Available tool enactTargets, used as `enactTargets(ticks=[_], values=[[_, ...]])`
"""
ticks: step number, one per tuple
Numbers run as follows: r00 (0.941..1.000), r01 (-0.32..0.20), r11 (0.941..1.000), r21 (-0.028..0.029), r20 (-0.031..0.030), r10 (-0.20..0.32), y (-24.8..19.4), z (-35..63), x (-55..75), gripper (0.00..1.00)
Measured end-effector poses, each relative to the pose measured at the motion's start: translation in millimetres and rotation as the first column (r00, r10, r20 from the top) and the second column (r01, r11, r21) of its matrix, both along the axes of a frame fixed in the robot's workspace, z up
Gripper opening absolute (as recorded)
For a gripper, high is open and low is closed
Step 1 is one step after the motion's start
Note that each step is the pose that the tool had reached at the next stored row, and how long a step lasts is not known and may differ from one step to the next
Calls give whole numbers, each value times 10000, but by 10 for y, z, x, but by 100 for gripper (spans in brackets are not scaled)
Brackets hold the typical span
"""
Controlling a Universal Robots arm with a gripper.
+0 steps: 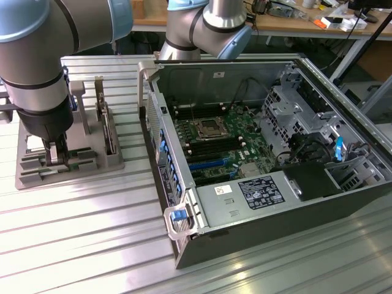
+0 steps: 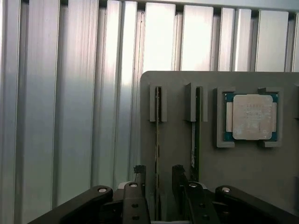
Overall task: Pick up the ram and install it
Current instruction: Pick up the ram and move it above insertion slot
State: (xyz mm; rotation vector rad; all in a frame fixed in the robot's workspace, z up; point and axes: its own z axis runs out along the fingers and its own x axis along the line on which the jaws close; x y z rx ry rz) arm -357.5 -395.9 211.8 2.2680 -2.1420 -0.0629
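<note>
Ram (image 2: pixel 158 140): thin stick standing on edge in a slot of the grey fixture (image 2: pixel 177 93). It lies between the two fingers (image 2: pixel 180 179) and is seen edge-on, so its chips cannot be made out.
Fingers: released and partly open, one on each side of the ram. A gap shows on both sides, so nothing is grasped.
Gripper (image 2: pixel 158 169): lowered over the fixture. In the exterior view the gripper (image 1: pixel 56 156) sits at the fixture's near end.
Fixture contents, wrist view: 2 sticks in 2 parallel slots and 1 square silver processor chip (image 2: pixel 252 116) lying flat in its own recess.
Second stick (image 2: pixel 196 135): just beside the ram in the neighbouring slot. It has a green edge and a small white label.
Fixture, exterior view (image 1: pixel 116 160): 1 expansion card (image 1: pixel 108 131) stands upright between posts, seen edge-on. The sticks are mostly hidden behind the gripper.
Computer case (image 1: pixel 275 223): lies open on the tabletop (image 1: pixel 92 233), towards the exterior view's right and apart from the fixture.
Case contents: 1 motherboard (image 1: pixel 214 141) with a processor socket (image 1: pixel 205 128) and black and blue memory slots (image 1: pixel 208 164); 1 grey labelled box (image 1: pixel 245 196); a drive cage and cables.
Hard to tell: whether any memory slot is filled.
Cut off: the wrist view crops the fixture at one side.
</note>
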Motion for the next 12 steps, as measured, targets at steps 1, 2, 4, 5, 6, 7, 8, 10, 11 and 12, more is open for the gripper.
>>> enactTargets(ticks=[1, 2, 4, 5, 6, 7, 8, 10, 11, 12], values=[[10000, 0, 10000, 0, -1, 0, 0, -15, -6, 36], [10000, 1, 10000, 0, 0, -1, 1, -20, -7, 36], [10000, 0, 10000, 1, 1, 0, 0, -28, -9, 36], [10000, 0, 10000, 0, 0, 0, 0, -30, -9, 36], [10000, 1, 10000, 0, 0, -1, 0, -30, -9, 36], [10000, 1, 10000, 0, 0, -1, 0, -30, -9, 36], [10000, 1, 10000, 0, 0, -1, 0, -30, -9, 35], [10000, 1, 10000, 1, 1, -1, 0, -30, -9, 22], [10000, 1, 10000, 0, 1, -1, 0, -30, -9, 12], [10000, 0, 10000, 1, 1, 0, 0, -30, -9, 12]])
